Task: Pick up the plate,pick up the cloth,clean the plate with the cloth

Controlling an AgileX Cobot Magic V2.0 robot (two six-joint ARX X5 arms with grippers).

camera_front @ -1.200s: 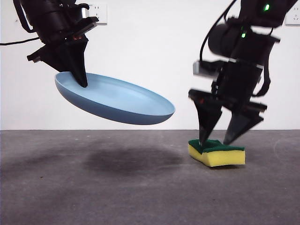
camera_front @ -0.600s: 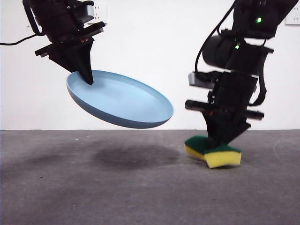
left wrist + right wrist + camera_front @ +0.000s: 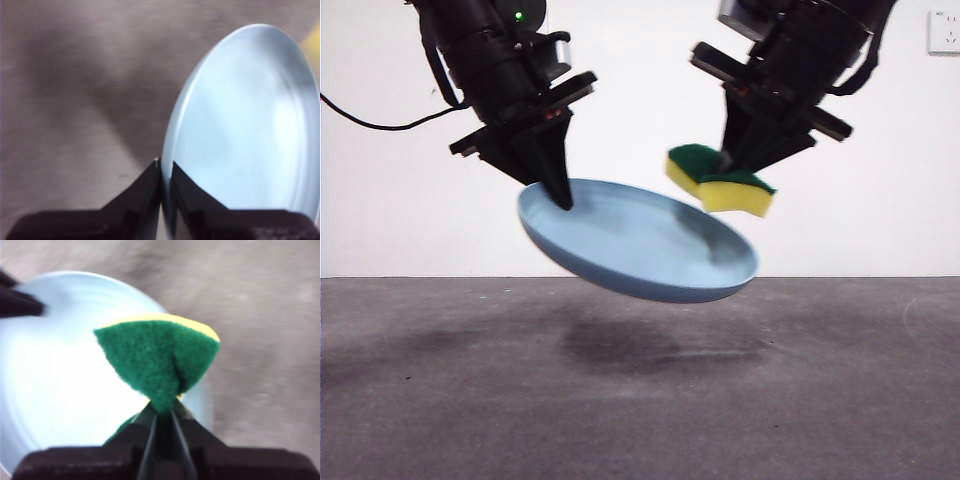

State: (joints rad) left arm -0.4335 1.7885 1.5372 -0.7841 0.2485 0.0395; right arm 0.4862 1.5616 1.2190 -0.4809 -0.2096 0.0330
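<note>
The plate (image 3: 640, 245) is light blue, round and shallow, and it hangs in the air above the table (image 3: 640, 400), tilted so that its far-right side dips lower than the side being held. The left gripper (image 3: 560, 195) holds it by the high rim, with its two black jaws squeezed close together on the thin edge, one jaw inside the plate and one outside. In the left wrist view the plate (image 3: 250, 125) fills much of the picture and the left gripper (image 3: 165, 172) pinches its rim. The cloth (image 3: 720, 182) is a small sponge, yellow with a dark green top, and it is up in the air too, just above the low side of the plate; I cannot tell if they touch. The right gripper (image 3: 732, 160) holds it from above, jaws nearly together, so the sponge is bent in the middle. In the right wrist view the green side of the cloth (image 3: 160, 357) folds up around the right gripper (image 3: 162, 412), with the plate (image 3: 60, 390) under it. A dark shadow lies on the grey table under the plate.
</note>
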